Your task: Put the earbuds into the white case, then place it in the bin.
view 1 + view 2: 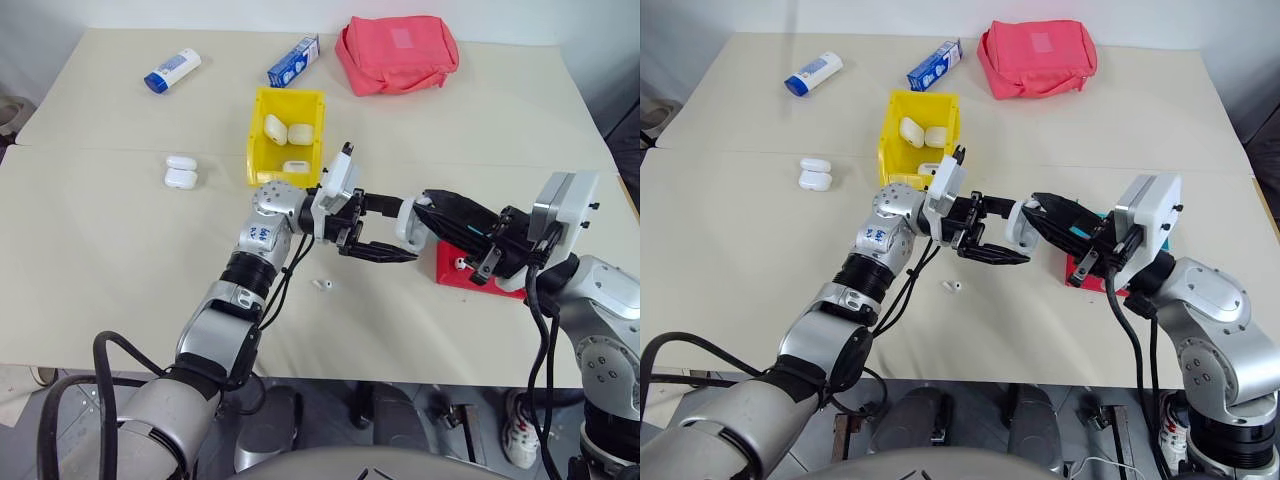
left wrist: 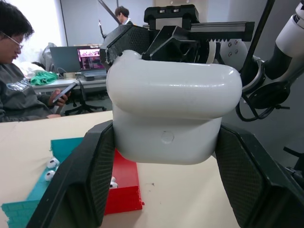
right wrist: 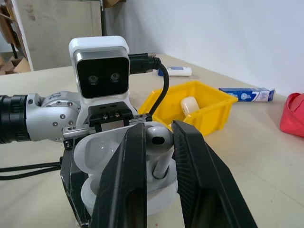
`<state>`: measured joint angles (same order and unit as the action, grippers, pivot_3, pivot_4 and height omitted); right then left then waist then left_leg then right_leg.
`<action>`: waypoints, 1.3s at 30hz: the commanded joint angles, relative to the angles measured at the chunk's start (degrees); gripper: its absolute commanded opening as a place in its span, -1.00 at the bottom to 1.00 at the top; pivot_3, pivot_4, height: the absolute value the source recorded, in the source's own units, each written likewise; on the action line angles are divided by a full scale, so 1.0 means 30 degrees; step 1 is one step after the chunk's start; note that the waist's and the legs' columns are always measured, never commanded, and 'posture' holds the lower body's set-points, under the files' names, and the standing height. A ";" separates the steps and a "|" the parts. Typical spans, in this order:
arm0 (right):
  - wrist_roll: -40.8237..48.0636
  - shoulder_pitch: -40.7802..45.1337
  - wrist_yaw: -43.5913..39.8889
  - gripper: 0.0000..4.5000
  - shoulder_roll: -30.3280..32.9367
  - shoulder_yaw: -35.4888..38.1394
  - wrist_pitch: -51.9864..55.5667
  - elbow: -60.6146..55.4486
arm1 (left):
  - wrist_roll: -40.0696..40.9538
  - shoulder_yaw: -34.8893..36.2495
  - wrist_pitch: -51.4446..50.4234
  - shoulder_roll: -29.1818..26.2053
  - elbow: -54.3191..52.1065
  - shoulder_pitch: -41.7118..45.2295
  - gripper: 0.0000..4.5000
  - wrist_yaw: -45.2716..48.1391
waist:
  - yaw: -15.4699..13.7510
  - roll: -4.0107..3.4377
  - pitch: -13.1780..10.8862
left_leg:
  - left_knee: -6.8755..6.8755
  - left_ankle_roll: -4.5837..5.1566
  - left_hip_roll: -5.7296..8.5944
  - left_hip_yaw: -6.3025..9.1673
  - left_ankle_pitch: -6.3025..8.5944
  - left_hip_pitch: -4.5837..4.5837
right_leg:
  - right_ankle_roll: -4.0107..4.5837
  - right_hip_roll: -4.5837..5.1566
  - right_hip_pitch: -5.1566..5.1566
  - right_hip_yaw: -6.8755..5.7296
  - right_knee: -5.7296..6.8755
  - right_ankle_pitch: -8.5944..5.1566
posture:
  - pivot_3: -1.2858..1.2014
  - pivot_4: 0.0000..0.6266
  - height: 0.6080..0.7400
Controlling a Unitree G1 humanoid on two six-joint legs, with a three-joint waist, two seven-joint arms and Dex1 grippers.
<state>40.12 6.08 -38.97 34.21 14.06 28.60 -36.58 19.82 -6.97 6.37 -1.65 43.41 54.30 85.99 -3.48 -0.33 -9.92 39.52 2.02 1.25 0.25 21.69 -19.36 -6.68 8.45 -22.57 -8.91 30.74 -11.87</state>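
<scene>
Meanwhile, left gripper (image 1: 385,233) clamped on open white case (image 3: 124,183), right gripper (image 3: 154,156) pinching earbud (image 3: 159,141) into it, above surface (image 1: 120,270) middle.

Pink pouch (image 1: 397,53), blue-white carton (image 1: 293,61), blue-capped tube (image 1: 172,70) at table's (image 1: 100,250) far edge.

A glossy white rounded earbud case (image 2: 171,111) sits clamped between the left gripper's (image 2: 166,180) two black fingers (image 2: 83,183). Past it, small white earbuds (image 2: 51,164) lie on a red and teal plastic tray (image 2: 124,183). A seated person (image 2: 19,80) holds a phone.
</scene>
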 commanded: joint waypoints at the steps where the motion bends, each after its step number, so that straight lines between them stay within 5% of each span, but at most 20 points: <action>1: -0.1009 -0.0844 -0.0040 -0.81 0.0426 -0.0694 0.0005 0.0479 | 0.0698 0.0362 0.0432 0.0268 -0.0983 0.0626 0.24 0.1028 | 0.0048 0.0000 0.0000 | 0.0000 0.0001 0.0000 -0.0002 0.0000 0.0000 | 0.0000 0.0000 0.0000 0.0000 -0.0001 0.0000 | 0.03 -0.52 1.00; 21: -0.3551 -0.1139 0.0614 -0.81 -0.1153 -0.2096 -0.4050 0.3111 | 0.0786 0.0258 0.0060 0.0217 -0.1560 0.0554 0.24 0.1466 | 0.0168 -0.0001 0.0000 | -0.0002 0.0010 -0.0002 -0.0003 0.0006 0.0001 | 0.0003 -0.0003 -0.0004 0.0003 -0.0005 -0.0002 | 0.03 -0.52 1.00; 39: -0.1114 -0.0527 0.1039 -0.81 -0.2164 -0.2115 -0.2709 0.2825 | 0.0579 0.0275 0.0291 -0.0043 -0.1874 0.0416 0.24 0.1880 | 0.0180 -0.0001 0.0000 | -0.0003 0.0012 -0.0007 -0.0003 0.0008 0.0002 | 0.0003 -0.0002 -0.0004 0.0003 -0.0005 -0.0002 | 0.03 -0.52 1.00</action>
<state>36.84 5.27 -37.09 27.77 7.73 17.77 -30.77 18.69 -5.61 5.49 -3.22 43.42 54.29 86.01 -2.94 -0.33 -9.92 39.51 2.06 1.23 0.24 21.71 -19.36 -6.67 8.44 -22.58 -8.90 30.72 -11.88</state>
